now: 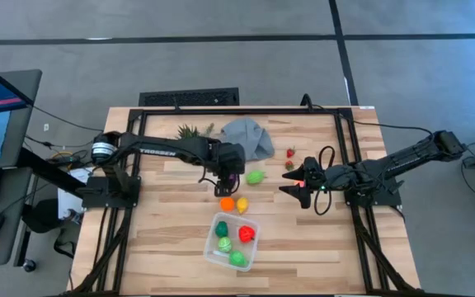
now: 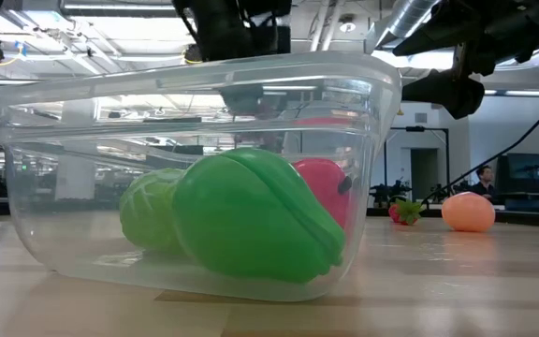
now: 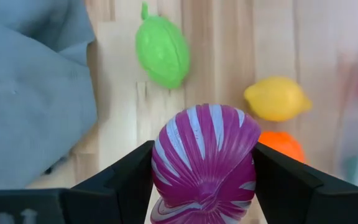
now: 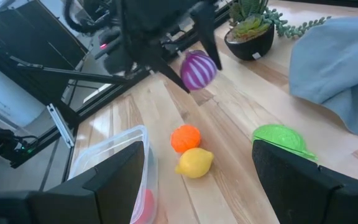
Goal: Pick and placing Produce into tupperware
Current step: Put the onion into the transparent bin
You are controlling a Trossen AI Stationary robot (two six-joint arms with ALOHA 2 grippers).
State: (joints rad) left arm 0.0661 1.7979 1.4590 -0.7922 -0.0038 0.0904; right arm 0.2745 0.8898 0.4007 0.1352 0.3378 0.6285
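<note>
My left gripper (image 1: 229, 180) is shut on a purple, white-striped piece of produce (image 3: 207, 162) and hangs over the table's middle, just beyond the clear tupperware (image 1: 232, 241). The tupperware holds green pieces (image 2: 251, 215) and a red one (image 1: 246, 233). On the table between gripper and tupperware lie an orange piece (image 1: 227, 203) and a yellow lemon (image 1: 242, 204). A green piece (image 1: 255, 176) lies to the right. Farther right, my right gripper (image 1: 297, 190) hovers open with nothing in it. My left gripper pinches the purple striped piece by its two opposite sides (image 3: 166, 163) between its two fingers (image 3: 129, 177). The fingers slant down at it from above. In the right wrist view the piece (image 4: 197, 70) hangs clear of the table.
A grey cloth (image 1: 248, 136) and a spiky potted plant (image 1: 190, 130) lie at the far edge. Two small red strawberries (image 1: 290, 153) sit right of the cloth. A black frame (image 1: 340, 165) borders the wooden table.
</note>
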